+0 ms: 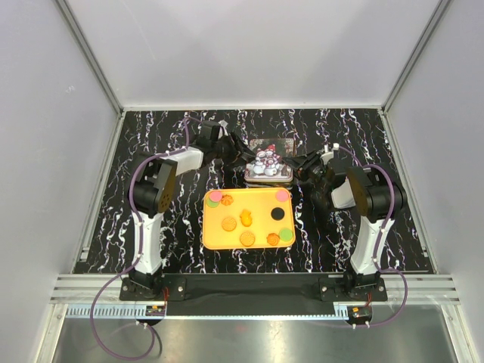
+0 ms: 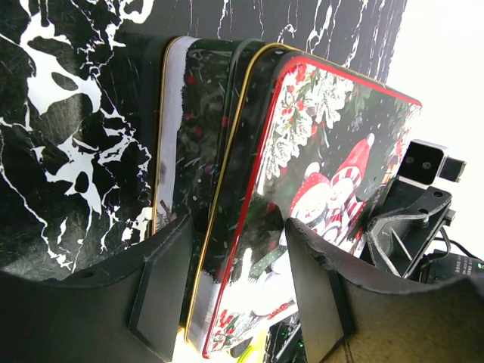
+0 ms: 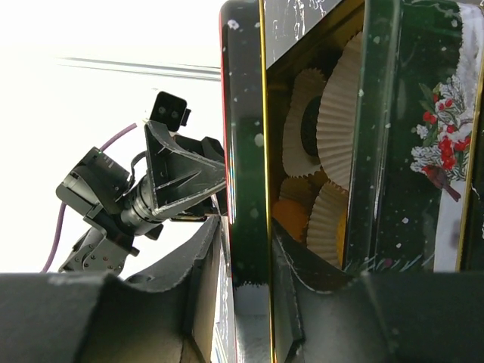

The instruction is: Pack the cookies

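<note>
a: status of cookies?
b: mostly loose on yellow tray; a few in paper cups inside christmas tin behind. packing mostly left.
a: tools?
b: left gripper: spread astride lid edge. right gripper: close about lid rim; pinch or not, cannot tell.

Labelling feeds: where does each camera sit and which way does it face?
Top external: above and behind the bases, looking down on black marbled table, yellow plastic tray, snowman-printed Christmas tin; left arm and right arm show.
Left wrist: on the left arm, facing the tin's lid past the left gripper.
Right wrist: on the right arm, facing white paper cups inside the tin past the right gripper.
Shared: both wrists see the tin.
</note>
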`<state>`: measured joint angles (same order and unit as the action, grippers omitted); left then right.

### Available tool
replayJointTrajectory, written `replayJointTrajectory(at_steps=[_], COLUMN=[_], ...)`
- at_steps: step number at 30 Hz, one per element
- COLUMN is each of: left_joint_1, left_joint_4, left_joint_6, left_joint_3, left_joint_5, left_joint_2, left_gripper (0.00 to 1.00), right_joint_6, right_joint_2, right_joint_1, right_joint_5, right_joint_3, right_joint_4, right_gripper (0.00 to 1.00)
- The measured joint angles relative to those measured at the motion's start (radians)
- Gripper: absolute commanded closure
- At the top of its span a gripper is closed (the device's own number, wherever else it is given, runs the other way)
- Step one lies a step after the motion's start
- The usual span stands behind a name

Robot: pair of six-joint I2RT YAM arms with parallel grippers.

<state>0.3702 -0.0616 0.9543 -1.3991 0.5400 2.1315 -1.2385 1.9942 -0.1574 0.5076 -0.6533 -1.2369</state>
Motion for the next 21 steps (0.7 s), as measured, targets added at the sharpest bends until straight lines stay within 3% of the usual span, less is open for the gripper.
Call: replayJointTrajectory(at_steps=[21], left_joint_1=[0.006], left_joint_4=[0.042], left_joint_6=[-0.019], left_joint_3=[-0.043], left_joint_5=[-0.002], left_joint_2=[0.019], left_gripper=[0.45], right_joint_6=[0.010], right_joint_2=[-0.008], right_joint_1=[0.114], right_joint_5=[0.018], right_joint_3=[0.021], right_joint_4=[0.012], right_gripper=[0.58])
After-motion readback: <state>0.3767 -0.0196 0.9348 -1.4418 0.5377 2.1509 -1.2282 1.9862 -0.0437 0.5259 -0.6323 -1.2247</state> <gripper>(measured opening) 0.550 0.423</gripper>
